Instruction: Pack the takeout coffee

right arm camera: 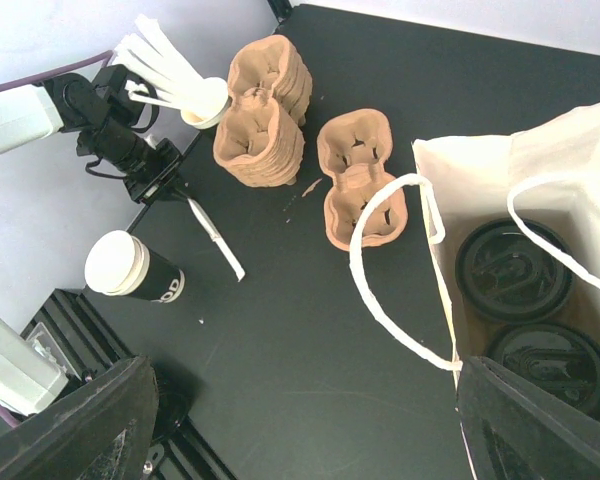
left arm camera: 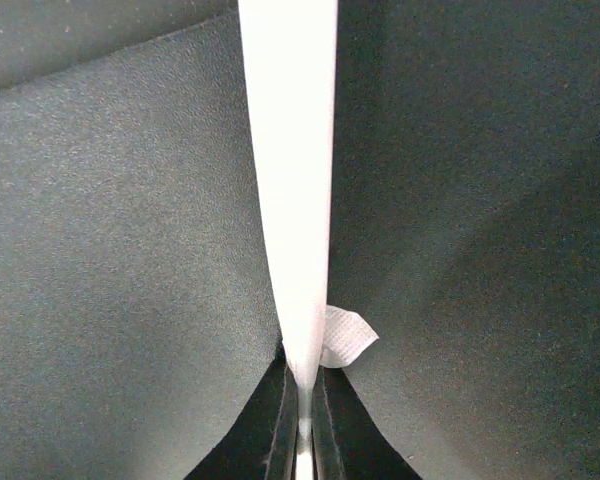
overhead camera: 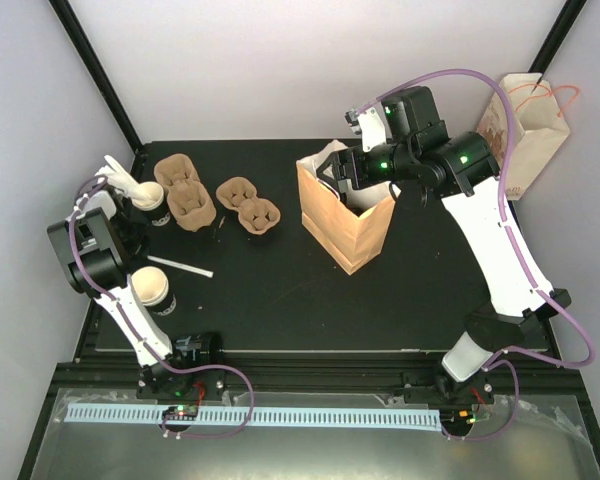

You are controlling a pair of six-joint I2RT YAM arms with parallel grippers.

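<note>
A coffee cup (overhead camera: 152, 290) with a cream top and black sleeve stands at the front left; it also shows in the right wrist view (right arm camera: 130, 270). Two black-lidded cups (right arm camera: 510, 268) sit inside the open brown paper bag (overhead camera: 345, 215). My left gripper (left arm camera: 305, 400) is shut on the end of a flat white stirrer (left arm camera: 290, 170) that lies on the mat (overhead camera: 180, 267). My right gripper (right arm camera: 305, 400) is open and empty, above the bag's left rim (right arm camera: 435, 250), in the top view (overhead camera: 352, 165).
A cup of white stirrers (overhead camera: 145, 198) stands at the far left. A stack of brown pulp cup carriers (overhead camera: 185, 195) and a single carrier (overhead camera: 250, 205) lie behind the middle. A second bag (overhead camera: 525, 130) stands off the mat at the back right.
</note>
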